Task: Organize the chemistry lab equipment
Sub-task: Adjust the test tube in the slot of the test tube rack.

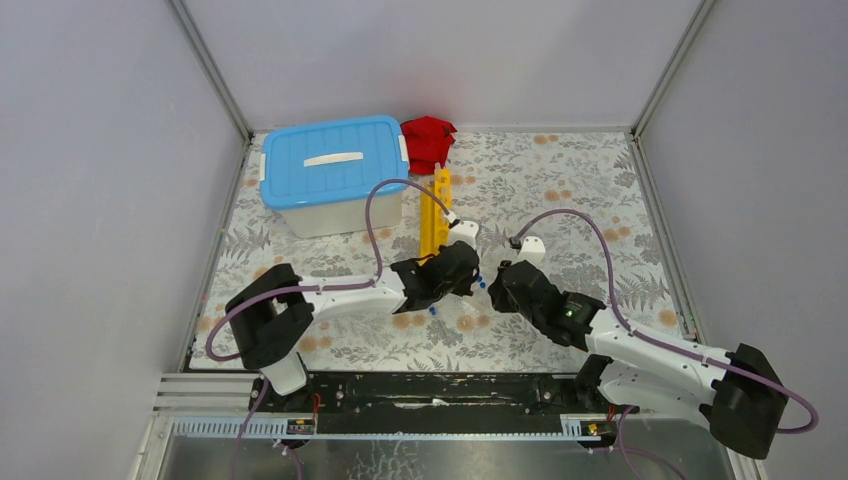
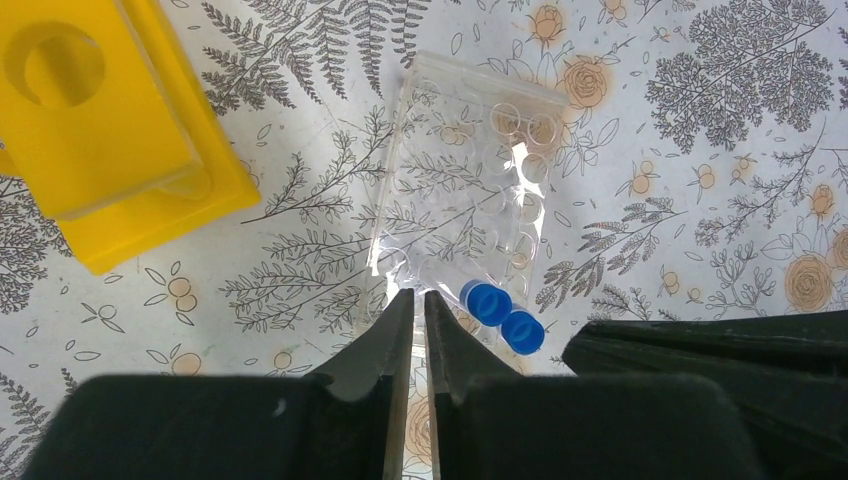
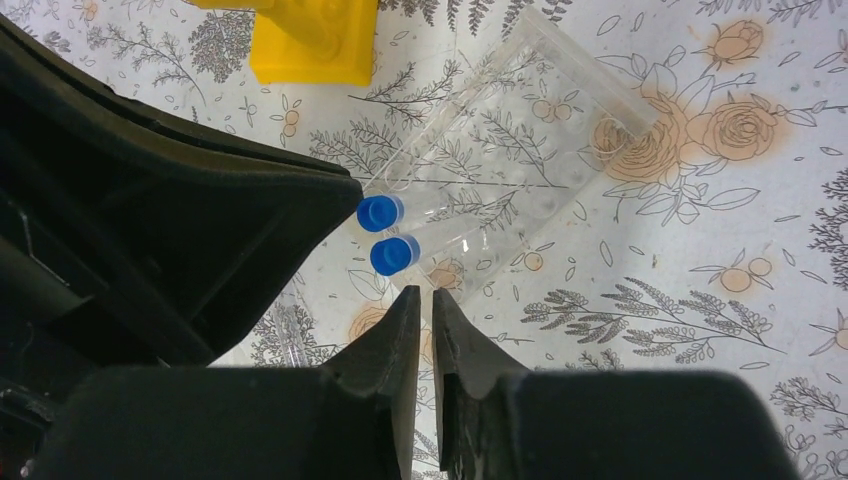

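- While both arms lean in over the flowery table (image 1: 560,190), the left gripper (image 2: 413,298) has its fingers pressed nearly together. There's just a sliver of a gap, and nothing I can see is pinched in it.
- Its tips sit right at the near edge of the clear tube holder (image 2: 460,170), which lies flat and stretches away ahead of them.
- Two small blue-capped tubes (image 2: 488,302) lie just beside those tips, on the right in the wrist view, with their caps pointing back at the gripper. They rest over the holder's near end, but I can't tell if they're actually seated in any holes.
- The yellow holed rack (image 2: 120,170) is off ahead and to the left of the left gripper, clear of the holder.
- The right gripper (image 3: 421,296) looks the same: fingers all but touching, holding nothing visible.
- From its side, the two caps are just past its tips, with the holder running away beyond them.
- The blue-lidded tub (image 1: 335,165) sits well beyond the left gripper, with a red cloth (image 1: 428,140) beside it.
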